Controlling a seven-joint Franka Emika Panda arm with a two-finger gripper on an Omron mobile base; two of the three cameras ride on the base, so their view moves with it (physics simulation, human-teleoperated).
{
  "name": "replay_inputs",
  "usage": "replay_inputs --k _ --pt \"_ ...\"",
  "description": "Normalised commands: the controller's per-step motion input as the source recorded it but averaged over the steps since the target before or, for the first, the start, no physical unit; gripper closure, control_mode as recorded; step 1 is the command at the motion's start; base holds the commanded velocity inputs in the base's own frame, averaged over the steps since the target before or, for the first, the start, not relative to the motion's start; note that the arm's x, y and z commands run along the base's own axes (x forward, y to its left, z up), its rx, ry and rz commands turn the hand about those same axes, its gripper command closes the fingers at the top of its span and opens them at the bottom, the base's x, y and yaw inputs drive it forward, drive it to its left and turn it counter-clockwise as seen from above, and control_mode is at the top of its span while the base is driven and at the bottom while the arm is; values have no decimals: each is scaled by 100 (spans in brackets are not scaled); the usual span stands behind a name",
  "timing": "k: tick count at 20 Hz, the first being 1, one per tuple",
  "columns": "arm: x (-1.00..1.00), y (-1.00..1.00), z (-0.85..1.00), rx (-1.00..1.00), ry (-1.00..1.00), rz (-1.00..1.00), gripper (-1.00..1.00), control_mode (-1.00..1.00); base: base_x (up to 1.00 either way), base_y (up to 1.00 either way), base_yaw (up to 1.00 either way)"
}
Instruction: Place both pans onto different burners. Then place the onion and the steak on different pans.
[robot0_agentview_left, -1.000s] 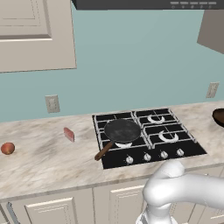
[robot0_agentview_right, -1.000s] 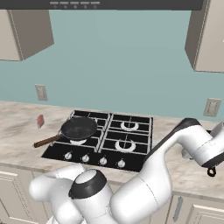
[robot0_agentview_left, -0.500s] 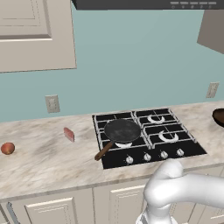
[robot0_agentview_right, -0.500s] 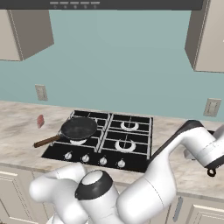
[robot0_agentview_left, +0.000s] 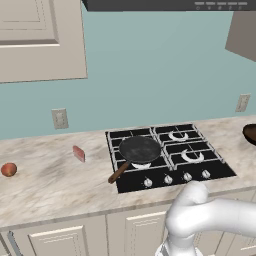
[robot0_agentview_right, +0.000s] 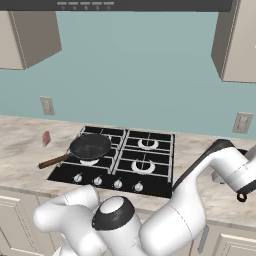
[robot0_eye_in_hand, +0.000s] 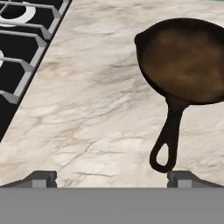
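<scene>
The dark reddish-brown pan lies on the marble counter right of the cooktop, its handle pointing toward me. My gripper hovers open just short of that handle, whose loop end sits beside the right fingertip. The same pan peeks in at the right edge of the left base view. The black pan with its wooden handle rests on the front-left burner. On the counter left of the cooktop lie the steak and, farther left, the onion.
The other burners stand bare under their grates. Silver knobs line the cooktop's front. Wall outlets sit on the teal backsplash, with cabinets above. My arm stretches across to the right side of the counter.
The arm's elbow has shifted only slightly over the right counter. Both pans, the steak and the onion lie where they were.
</scene>
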Motion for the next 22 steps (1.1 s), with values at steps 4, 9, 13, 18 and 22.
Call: replay_inputs --k 4,9,13,18,22 --pt "14 0 -19 0 4 0 -100 -100 0 0 0" --pt "13 -3 -17 0 4 0 -100 -100 0 0 0" --pt "11 -11 -10 0 3 0 -100 -100 0 0 0" --pt "10 -16 -8 0 3 0 -100 -100 0 0 0" --pt "10 -15 -7 0 3 0 -100 -100 0 0 0"
